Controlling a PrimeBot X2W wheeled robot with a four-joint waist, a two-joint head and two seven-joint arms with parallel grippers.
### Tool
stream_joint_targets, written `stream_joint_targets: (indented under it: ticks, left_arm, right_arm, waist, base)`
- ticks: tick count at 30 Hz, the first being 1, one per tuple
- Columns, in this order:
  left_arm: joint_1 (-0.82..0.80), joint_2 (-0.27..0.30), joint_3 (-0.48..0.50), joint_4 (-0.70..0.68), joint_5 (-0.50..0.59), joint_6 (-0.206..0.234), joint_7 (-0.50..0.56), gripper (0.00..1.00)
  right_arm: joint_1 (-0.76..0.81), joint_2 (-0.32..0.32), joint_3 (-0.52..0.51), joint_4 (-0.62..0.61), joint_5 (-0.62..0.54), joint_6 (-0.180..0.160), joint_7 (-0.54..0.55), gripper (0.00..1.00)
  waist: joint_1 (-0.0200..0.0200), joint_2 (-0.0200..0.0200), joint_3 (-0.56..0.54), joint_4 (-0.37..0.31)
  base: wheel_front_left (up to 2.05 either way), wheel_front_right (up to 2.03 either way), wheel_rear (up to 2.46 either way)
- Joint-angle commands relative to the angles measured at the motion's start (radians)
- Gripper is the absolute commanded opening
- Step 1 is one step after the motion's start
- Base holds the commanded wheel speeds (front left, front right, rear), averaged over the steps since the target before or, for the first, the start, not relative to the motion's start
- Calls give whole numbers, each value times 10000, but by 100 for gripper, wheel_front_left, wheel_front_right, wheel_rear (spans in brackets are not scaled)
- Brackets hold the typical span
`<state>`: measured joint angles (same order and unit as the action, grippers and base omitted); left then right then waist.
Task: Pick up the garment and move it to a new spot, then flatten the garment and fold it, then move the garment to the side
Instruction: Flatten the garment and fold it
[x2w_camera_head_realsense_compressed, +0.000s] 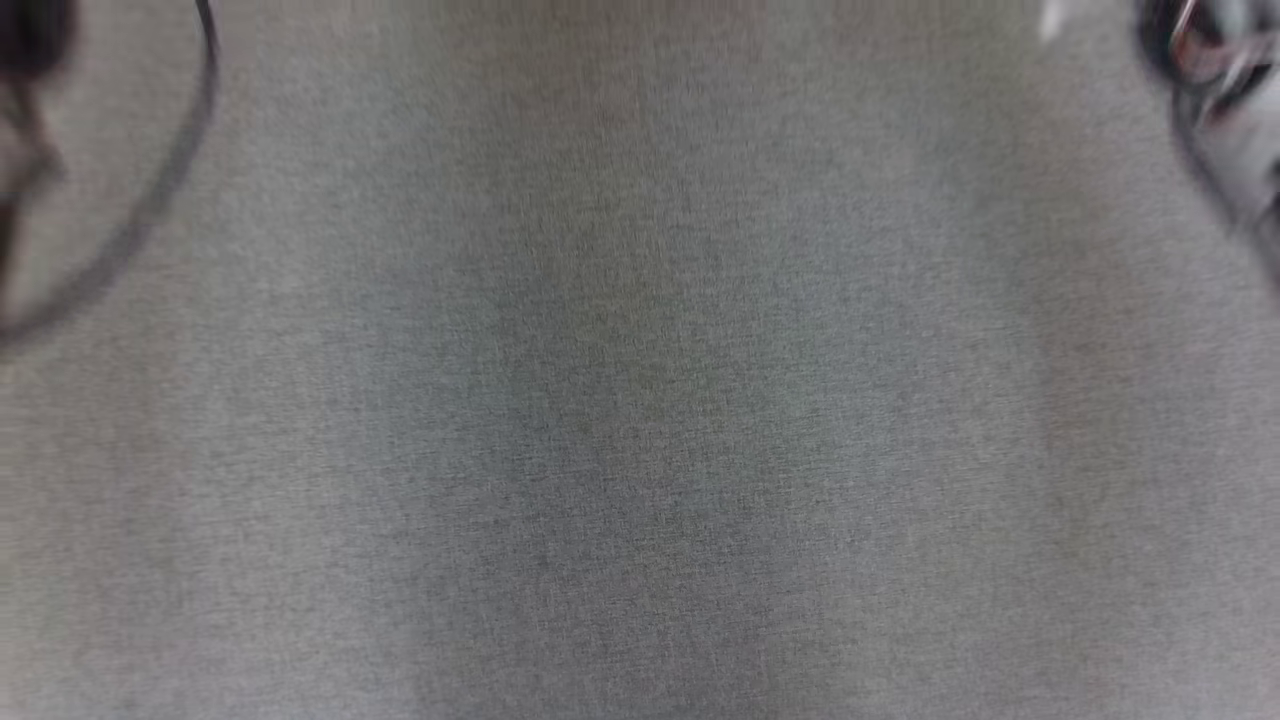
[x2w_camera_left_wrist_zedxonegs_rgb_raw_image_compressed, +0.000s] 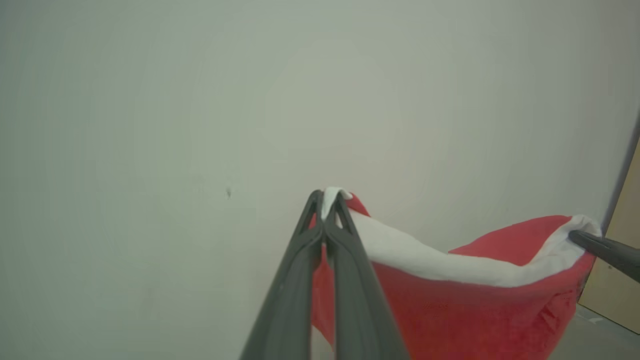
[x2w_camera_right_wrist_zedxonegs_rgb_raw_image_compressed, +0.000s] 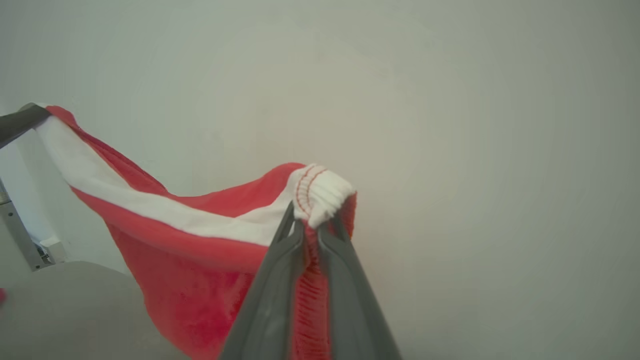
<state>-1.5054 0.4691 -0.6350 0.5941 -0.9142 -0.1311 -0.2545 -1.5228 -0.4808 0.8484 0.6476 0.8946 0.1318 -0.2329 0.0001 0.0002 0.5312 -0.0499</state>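
- Red soft-cloth garment (x2w_camera_left_wrist_zedxonegs_rgb_raw_image_compressed: 450, 310) with a white band (x2w_camera_left_wrist_zedxonegs_rgb_raw_image_compressed: 430, 262) along its top edge is off the bench. It hangs in the air between the two claws, in front of a plain pale wall.
- Left claw (x2w_camera_left_wrist_zedxonegs_rgb_raw_image_compressed: 329, 205): fingers pressed together on a thin pinch of the white band at one end.
- Right claw (x2w_camera_right_wrist_zedxonegs_rgb_raw_image_compressed: 312, 217): closed almost fully on a bunched wad of the band's ribbed, red-stitched end.
- The band sags in a shallow curve between the claws, and the red body drops below it. I cannot tell whether the lower part touches anything.
- Grey cloth-covered bench (x2w_camera_head_realsense_compressed: 640, 400) is blurred from the head camera. One corner of it shows low down in the right wrist view, by the hanging cloth.
- Step in hand, as I judge it: carrying the garment to its new spot, ahead of flattening.
- To do it well:
  - Draw the claws apart until the band runs straight, with neither pinch loosened.
  - Lower the bottom edge onto the bench first.
  - Trail the top away so the cloth lays out flat.
- Risks:
  - The left pinch is slim and could slip under tension.
  - The right wad may set down as a crease.
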Motion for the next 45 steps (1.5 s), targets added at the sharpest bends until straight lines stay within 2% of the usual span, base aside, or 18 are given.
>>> stream_joint_targets:
  ticks: [1, 3, 6, 9, 11, 15, 19, 21, 23, 24, 26, 31, 38, 45]
  left_arm:
    - [899, 163, 165, -442, -12, 60, -91, 0]
    - [1990, 230, 548, -1262, 37, 228, -118, 0]
    - [4106, 250, 1348, -2703, 439, 704, -112, 0]
    - [6406, -73, 2312, -4022, 732, 1116, -110, 0]
    - [7886, -405, 2783, -4714, 1070, 1196, -111, 0]
    - [10519, -1127, 3412, -5449, 1703, 1155, -111, 0]
    - [12449, -2014, 4097, -5421, 2071, 904, -113, 0]
    - [13191, -2285, 4358, -5196, 2383, 741, -113, 0]
    - [13796, -2690, 4633, -4917, 2550, 549, -113, 0]
    - [13796, -2690, 4633, -4917, 2550, 549, -113, 0]
    - [14427, -3068, 4972, -4462, 2861, 314, -115, 0]
    - [15108, -3396, 5655, -4017, 3401, 129, -117, 0]
    - [15766, -3527, 5968, -3617, 4141, 52, -116, 0]
    - [15859, -3525, 6048, -3732, 4286, 37, -116, 0]
  right_arm:
    - [737, -219, 170, -390, 268, -23, -159, 0]
    - [1583, -547, 279, -837, 425, -23, -255, 0]
    - [2988, -994, 226, -1562, 627, -23, -321, 0]
    - [4565, -1345, -293, -2347, 291, -23, -326, 0]
    - [5812, -1497, -795, -2779, -16, -23, -329, 0]
    - [8054, -1499, -1751, -3523, -579, -23, -332, 0]
    - [9993, -1262, -2503, -3983, -1229, -24, -334, 0]
    - [10901, -1049, -2856, -4186, -1460, -24, -333, 0]
    - [11719, -900, -3190, -4376, -1717, -26, -334, 0]
    - [11719, -900, -3190, -4376, -1717, -26, -334, 0]
    - [12845, -672, -3581, -4550, -1930, -26, -335, 0]
    - [14173, -496, -3769, -4835, -2253, -34, -335, 0]
    - [15422, -554, -3457, -5126, -2140, -34, -336, 0]
    - [15942, -397, -3018, -5258, -1994, -34, -335, 0]
  waist:
    - [-1, -2, -512, 14]
    - [-1, -2, -799, 15]
    - [-1, -2, -1191, 54]
    - [-1, -2, -1584, 127]
    - [-1, -2, -1820, 200]
    - [-1, -2, -2176, 281]
    - [-1, -2, -2477, 289]
    - [-1, -2, -2624, 301]
    - [-1, -2, -2772, 335]
    - [-1, -2, -2772, 335]
    - [-1, -2, -3000, 390]
    - [-1, -2, -3344, 360]
    - [-1, -2, -3742, 364]
    - [-1, -2, -3826, 406]
  base:
    - [0, 0, 0]
    - [0, 0, 0]
    - [0, 0, 0]
    - [0, 0, 0]
    - [0, 0, 0]
    - [0, 0, 0]
    - [0, 0, 0]
    - [0, 0, 0]
    - [0, 0, 0]
    - [0, 0, 0]
    - [0, 0, 0]
    - [0, 0, 0]
    - [0, 0, 0]
    - [0, 0, 0]
